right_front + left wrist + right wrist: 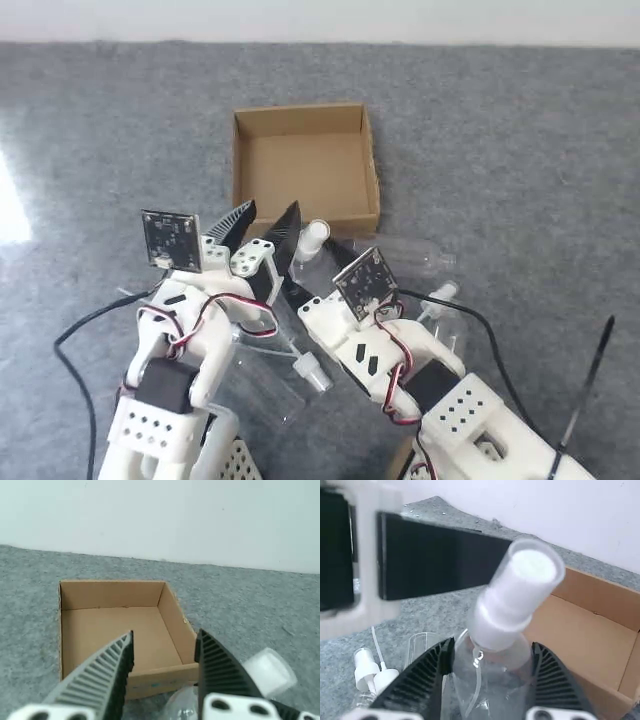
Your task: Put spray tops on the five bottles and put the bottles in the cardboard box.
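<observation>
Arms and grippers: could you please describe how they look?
The left arm and right arm are white plastic with black motors, red, black and white wires and a dark square board each. The left gripper and right gripper have black, ribbed fingers.

An open cardboard box (pixel 300 170) sits at upper centre of the frame on the grey surface (pixel 520 150). The left arm (pixel 190 330) stands at lower left, its black jaws spread apart with their tips at the box's near wall. The right arm (pixel 380 350) stands at lower right. A spray-topped bottle (pixel 313 240) sticks out ahead of it, just beside the left arm's jaws. A second clear bottle (pixel 425 257) lies right of the box's near corner. A loose spray top (pixel 312 372) lies between the arms.
</observation>
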Tool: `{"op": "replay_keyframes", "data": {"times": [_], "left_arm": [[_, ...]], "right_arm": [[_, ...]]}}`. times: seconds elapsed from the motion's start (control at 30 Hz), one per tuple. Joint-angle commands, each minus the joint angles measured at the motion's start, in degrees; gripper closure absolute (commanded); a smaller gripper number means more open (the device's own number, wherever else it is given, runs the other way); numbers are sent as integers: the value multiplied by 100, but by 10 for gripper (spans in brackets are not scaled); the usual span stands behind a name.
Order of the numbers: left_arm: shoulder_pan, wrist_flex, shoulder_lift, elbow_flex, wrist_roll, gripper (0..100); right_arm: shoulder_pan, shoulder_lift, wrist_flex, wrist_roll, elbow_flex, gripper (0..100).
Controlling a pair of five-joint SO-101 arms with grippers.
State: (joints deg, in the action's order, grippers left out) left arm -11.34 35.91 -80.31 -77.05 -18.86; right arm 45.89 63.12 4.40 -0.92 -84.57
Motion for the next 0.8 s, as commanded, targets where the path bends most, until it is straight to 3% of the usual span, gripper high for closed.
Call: {"op": "replay_keyframes", "data": {"times": [0.0, 0.77], "left_arm": [[-70, 26, 53, 31, 62, 813], [-185, 220, 9, 75, 264, 813]], "right_arm": [[31, 251, -163, -26, 211, 868], [22, 251, -163, -26, 211, 868]]}}
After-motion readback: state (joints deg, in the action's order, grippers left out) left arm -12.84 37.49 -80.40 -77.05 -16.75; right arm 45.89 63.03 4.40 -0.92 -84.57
